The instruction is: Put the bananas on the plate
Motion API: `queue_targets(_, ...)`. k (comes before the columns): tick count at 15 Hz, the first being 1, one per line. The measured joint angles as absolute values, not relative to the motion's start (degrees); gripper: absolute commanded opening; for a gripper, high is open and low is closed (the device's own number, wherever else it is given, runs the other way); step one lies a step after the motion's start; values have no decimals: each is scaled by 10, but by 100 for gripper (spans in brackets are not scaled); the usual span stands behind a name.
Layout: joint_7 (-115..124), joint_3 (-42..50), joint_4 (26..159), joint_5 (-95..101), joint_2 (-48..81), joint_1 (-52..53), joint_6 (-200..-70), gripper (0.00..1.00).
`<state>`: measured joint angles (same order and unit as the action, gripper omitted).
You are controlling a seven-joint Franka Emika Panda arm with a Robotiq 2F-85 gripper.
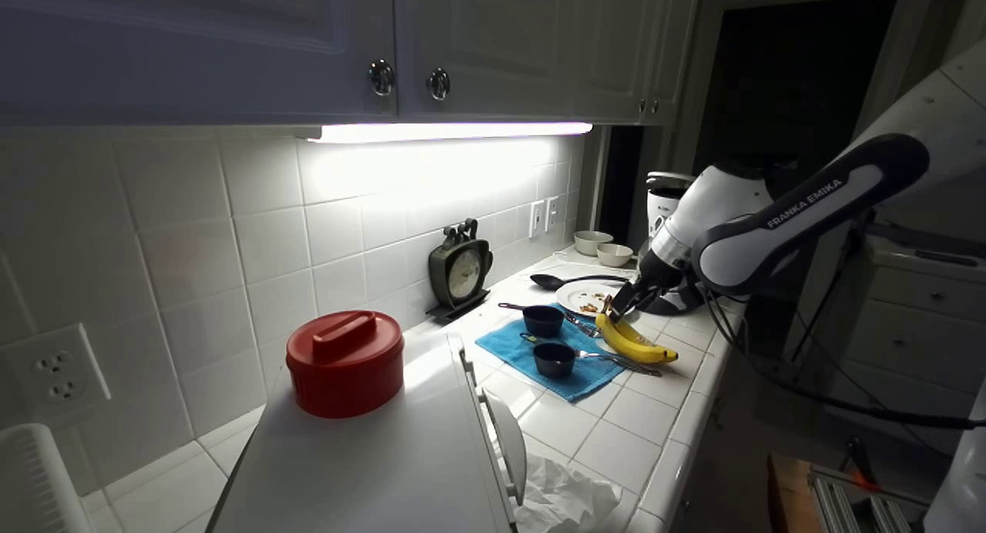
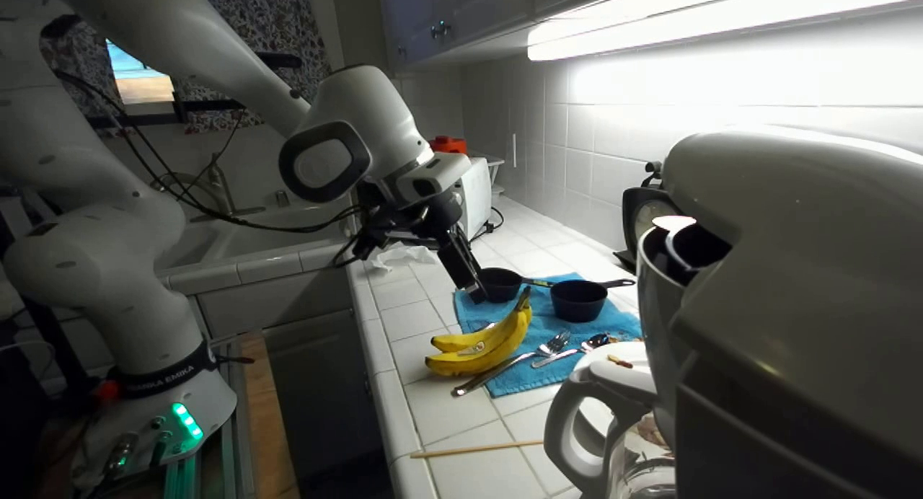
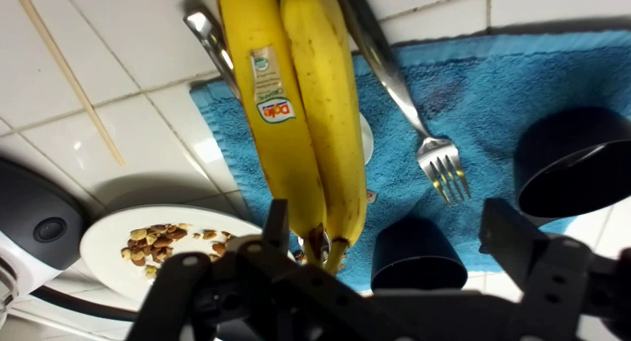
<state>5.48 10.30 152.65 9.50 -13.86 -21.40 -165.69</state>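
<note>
The bananas (image 1: 638,346) are a yellow bunch lying partly on the blue cloth and over cutlery, stems raised; they also show in an exterior view (image 2: 482,351) and the wrist view (image 3: 300,119). The white plate (image 1: 568,293) holds nuts. It is partly hidden behind the coffee maker in an exterior view (image 2: 634,352), and its rim shows in the wrist view (image 3: 98,252). My gripper (image 3: 387,218) is open. The stems lie between its fingers in the wrist view, near the left one; contact cannot be told. In both exterior views the gripper (image 1: 620,308) (image 2: 477,291) is close to the stem end.
The blue cloth (image 3: 468,89) carries a fork (image 3: 438,156) and two black cups (image 1: 543,322) (image 1: 554,360). A black spoon (image 1: 548,281) lies behind the plate. A coffee maker (image 2: 793,254) stands close by. A wooden stick (image 2: 479,449) lies on the tiles. A scale (image 1: 462,271) stands by the wall.
</note>
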Motion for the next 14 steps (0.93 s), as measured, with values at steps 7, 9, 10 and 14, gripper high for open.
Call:
queue_targets(7, 15, 123, 1482, 95, -52, -214, -1729, 100)
queue_targets(9, 14, 124, 1468, 95, -29, -211, -1745, 83)
queue_targets(10, 14, 124, 1462, 95, -19, -210, -1752, 72)
queue_targets(14, 13, 126, 1443, 92, 7, -200, -1762, 44)
